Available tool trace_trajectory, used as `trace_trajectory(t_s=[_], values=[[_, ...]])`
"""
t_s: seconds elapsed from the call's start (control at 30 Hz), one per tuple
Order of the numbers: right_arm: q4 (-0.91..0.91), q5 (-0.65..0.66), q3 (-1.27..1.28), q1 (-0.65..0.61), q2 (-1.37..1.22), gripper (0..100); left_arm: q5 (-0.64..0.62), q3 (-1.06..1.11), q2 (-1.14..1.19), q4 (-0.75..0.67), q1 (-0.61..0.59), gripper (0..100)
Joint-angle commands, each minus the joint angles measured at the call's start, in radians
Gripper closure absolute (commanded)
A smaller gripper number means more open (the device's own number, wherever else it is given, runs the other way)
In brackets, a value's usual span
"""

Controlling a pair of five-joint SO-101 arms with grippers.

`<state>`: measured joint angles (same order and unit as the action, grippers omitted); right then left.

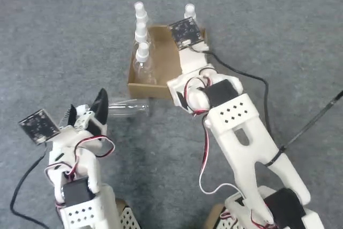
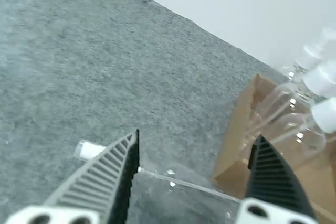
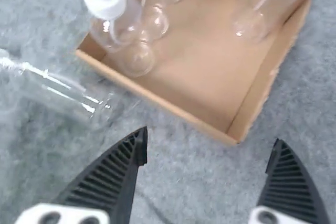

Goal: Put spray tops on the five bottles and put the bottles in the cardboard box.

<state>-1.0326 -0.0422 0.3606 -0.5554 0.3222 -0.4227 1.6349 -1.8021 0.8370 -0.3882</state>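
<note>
— Clear plastic bottle (image 1: 128, 109): position?
— Lying on grey tabletop (image 1: 64, 41), just beside brown cardboard box (image 1: 146, 89).
— Grippers?
— Left gripper (image 2: 198, 139) open above bottle; right gripper (image 3: 210, 136) open above box.

You're looking at a speckled grey tabletop (image 1: 64, 52). The cardboard box (image 1: 146, 90) is plain tan; the bottles (image 1: 144, 69) are clear, their spray tops (image 1: 142, 51) white. Your left arm (image 1: 80, 186) and right arm (image 1: 241, 127) are white (red and white wires (image 1: 205, 151) on them), the left pincer (image 2: 197, 136) and right pincer (image 3: 210, 136) dark and ribbed.
</note>
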Motion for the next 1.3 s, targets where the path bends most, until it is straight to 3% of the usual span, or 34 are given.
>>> trace_trajectory(t_s=[0.0, 0.5, 0.7, 0.9, 1.27], values=[[-0.022, 0.032, -0.017, -0.041, 0.064, 68.4, 0.002, -0.036, -0.026, -0.048, -0.052, 68], [-0.085, 0.253, -0.002, -0.282, 0.051, 68.2, 0.003, -0.036, -0.026, -0.055, -0.12, 68], [0.025, 0.336, 0.095, -0.352, 0.053, 68.2, 0.003, -0.036, -0.026, -0.055, -0.12, 68], [0.147, 0.493, 0.189, -0.383, 0.051, 68.4, 0.003, -0.036, -0.026, -0.055, -0.12, 68], [0.189, 0.624, 0.14, -0.383, -0.093, 68.5, 0.003, -0.036, -0.026, -0.055, -0.117, 68]])
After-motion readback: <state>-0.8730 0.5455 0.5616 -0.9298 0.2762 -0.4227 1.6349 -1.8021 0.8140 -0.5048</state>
